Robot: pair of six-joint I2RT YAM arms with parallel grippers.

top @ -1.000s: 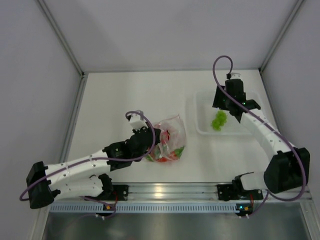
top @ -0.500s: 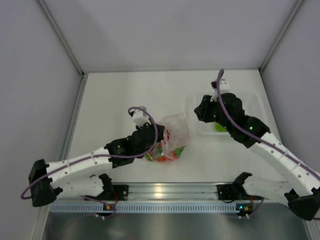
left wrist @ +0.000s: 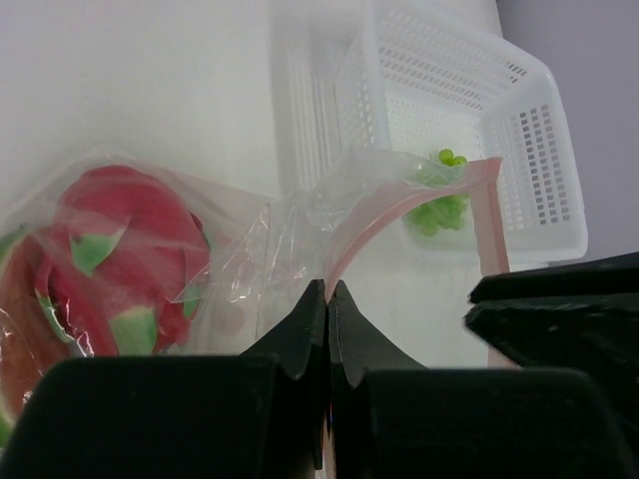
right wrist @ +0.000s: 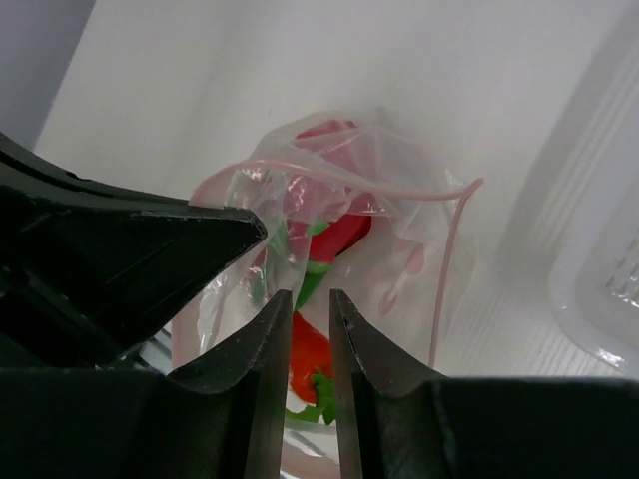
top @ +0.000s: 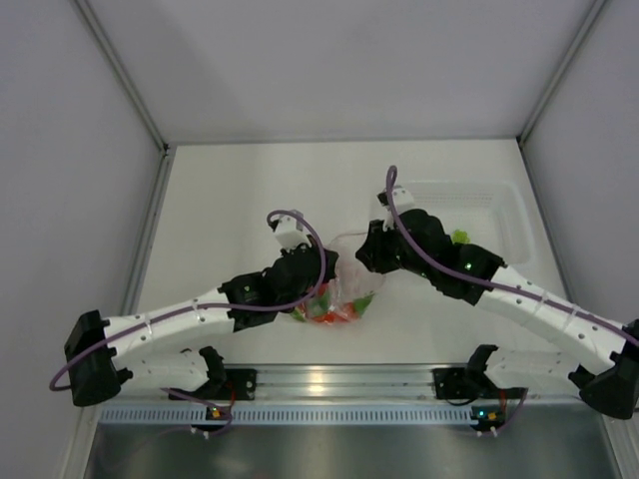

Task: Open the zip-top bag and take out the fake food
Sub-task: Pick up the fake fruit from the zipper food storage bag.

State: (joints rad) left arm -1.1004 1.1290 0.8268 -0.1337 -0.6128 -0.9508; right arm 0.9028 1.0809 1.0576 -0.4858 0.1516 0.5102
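Both arms were built alike: slim white link shells dotted with small dark screws, joined by bulky black joint housings. The left arm (top: 170,324) carried a black left shoulder block (top: 88,359) at eight o'clock of the overhead view. The right arm (top: 539,304) had a matching right shoulder block (top: 611,384) at four o'clock. A purple cable (top: 319,244) looped off each wrist beside a small white plug (top: 290,228). Tiny green lights (top: 466,266) glowed on the right forearm's black housing. Both tools were matt black: the left tool (left wrist: 327,299) had wedge-shaped fingers, the right tool (right wrist: 312,304) the same.
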